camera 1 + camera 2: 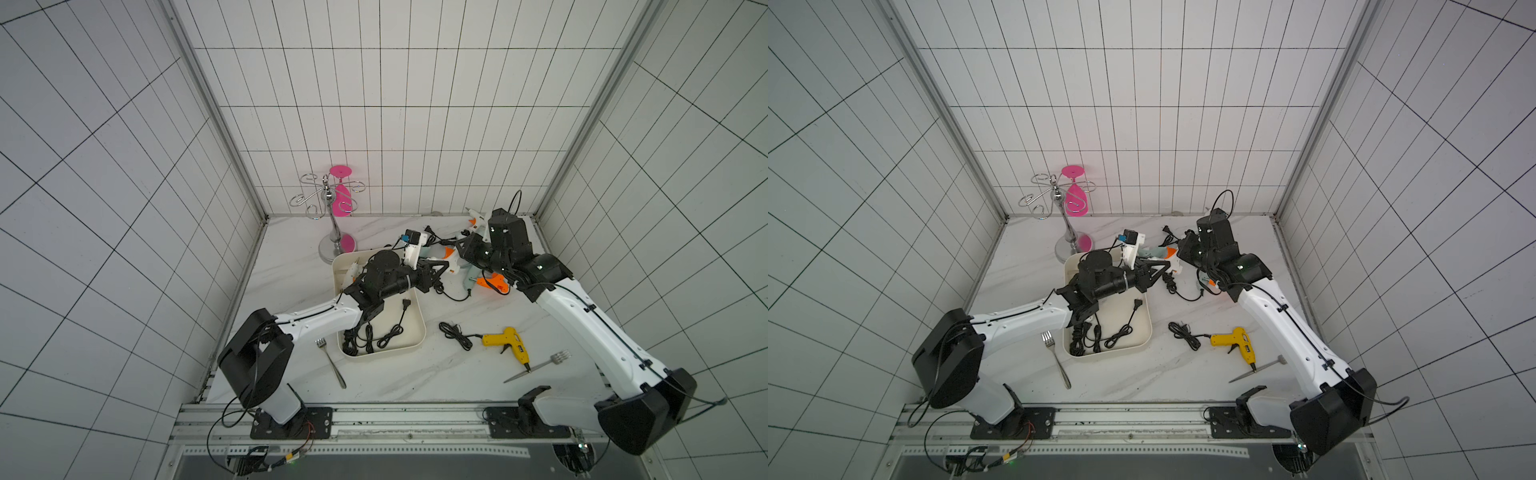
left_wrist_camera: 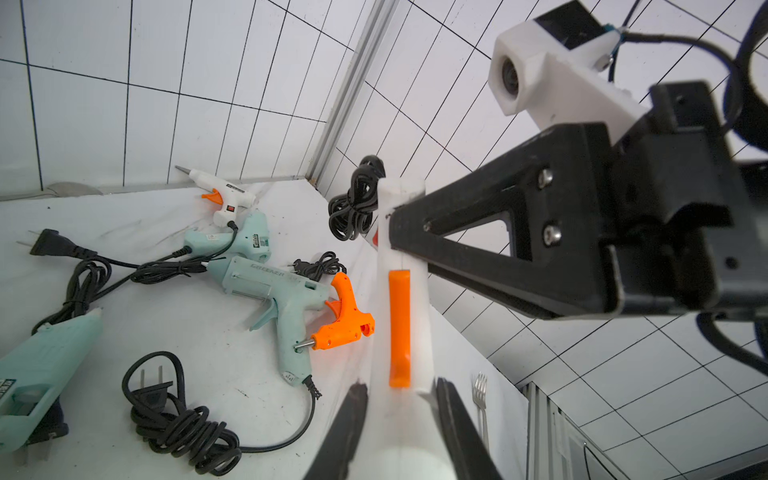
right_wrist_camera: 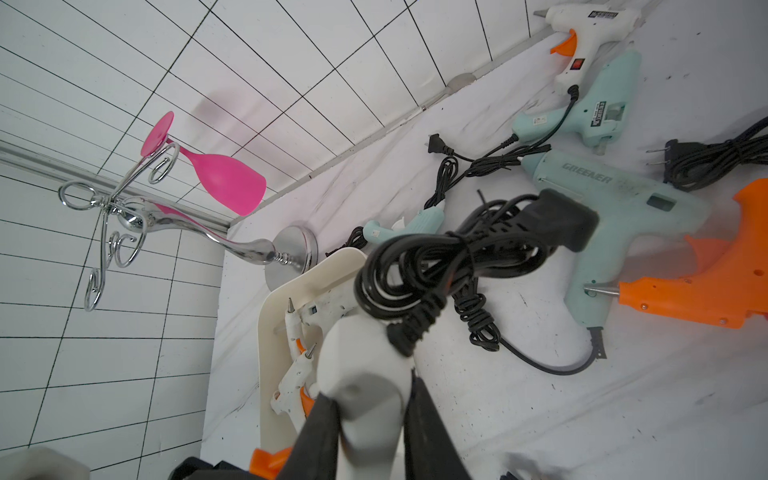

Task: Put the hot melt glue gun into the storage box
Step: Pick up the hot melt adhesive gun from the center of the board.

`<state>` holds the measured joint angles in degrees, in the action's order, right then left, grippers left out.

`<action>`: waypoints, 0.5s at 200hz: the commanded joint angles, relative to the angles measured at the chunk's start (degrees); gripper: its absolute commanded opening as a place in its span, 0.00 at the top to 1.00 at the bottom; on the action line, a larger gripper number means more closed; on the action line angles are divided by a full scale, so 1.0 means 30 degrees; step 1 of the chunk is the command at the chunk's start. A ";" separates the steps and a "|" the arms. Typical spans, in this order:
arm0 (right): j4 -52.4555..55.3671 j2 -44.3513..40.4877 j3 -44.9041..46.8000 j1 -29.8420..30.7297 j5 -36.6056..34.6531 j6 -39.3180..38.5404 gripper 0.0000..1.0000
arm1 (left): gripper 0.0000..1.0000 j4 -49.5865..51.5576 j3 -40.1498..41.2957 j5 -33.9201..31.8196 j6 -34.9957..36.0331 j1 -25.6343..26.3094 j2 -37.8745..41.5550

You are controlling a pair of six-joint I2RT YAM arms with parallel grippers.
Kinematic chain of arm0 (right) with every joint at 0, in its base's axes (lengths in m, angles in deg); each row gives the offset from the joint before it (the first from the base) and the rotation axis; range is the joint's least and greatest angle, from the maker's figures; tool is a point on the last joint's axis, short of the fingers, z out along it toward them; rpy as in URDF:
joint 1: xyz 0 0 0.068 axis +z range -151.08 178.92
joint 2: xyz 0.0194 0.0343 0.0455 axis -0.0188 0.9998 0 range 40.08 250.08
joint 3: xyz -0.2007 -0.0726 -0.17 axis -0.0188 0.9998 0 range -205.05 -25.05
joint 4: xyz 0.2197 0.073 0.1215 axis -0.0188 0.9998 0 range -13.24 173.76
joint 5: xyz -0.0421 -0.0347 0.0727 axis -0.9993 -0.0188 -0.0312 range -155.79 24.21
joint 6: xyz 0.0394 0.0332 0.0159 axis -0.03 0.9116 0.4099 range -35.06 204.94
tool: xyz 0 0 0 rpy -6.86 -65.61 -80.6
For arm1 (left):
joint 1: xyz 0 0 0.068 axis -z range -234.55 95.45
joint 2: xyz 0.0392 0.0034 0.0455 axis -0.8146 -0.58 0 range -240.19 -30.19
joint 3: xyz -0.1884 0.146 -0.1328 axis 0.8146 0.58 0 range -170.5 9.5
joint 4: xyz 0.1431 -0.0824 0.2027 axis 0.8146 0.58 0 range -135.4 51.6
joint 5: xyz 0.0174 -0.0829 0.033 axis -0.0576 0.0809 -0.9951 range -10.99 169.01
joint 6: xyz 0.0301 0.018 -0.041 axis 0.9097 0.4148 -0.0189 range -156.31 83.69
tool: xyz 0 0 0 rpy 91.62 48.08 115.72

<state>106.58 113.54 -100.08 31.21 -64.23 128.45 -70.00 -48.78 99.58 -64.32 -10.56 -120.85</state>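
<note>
A white hot melt glue gun (image 2: 422,299) with an orange trigger hangs above the table, just past the storage box's far right corner, and is seen in both top views (image 1: 452,268) (image 1: 1173,261). My left gripper (image 2: 399,384) is shut on its barrel, a jaw pressed on each side. My right gripper (image 3: 370,403) grips the handle (image 3: 357,374), where the bundled black cord (image 3: 457,257) hangs. The cream storage box (image 1: 420,332) lies under my left arm and holds white glue guns (image 3: 297,370) and coiled cords (image 1: 374,336).
Teal (image 2: 274,291), orange (image 2: 345,324) and small white (image 2: 220,195) glue guns with loose cords lie at the back right. A yellow glue gun (image 1: 509,340) and a fork (image 1: 540,365) lie front right, another fork (image 1: 334,365) left of the box. A chrome rack (image 1: 330,212) with a pink glass stands at the back.
</note>
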 commanded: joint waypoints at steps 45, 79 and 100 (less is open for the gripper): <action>0.3064 -0.3138 -0.0597 -0.0140 0.2577 -1.5573 0.26 | 0.91 0.9011 -0.2435 0.8411 0.1716 -0.4034 0.3385; 0.6954 -0.3314 -0.0671 0.1289 0.5100 -2.2033 0.26 | 0.91 1.3305 -0.3577 1.2624 0.2255 -0.5839 0.4449; 0.7273 -0.3137 -0.0379 0.3957 0.2378 -2.4042 0.27 | 0.92 1.7278 -0.4726 1.3288 0.4217 -0.5867 0.4417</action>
<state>121.57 102.61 -100.86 36.46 -53.67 71.92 -34.02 -59.38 130.47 -58.40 -28.53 -108.08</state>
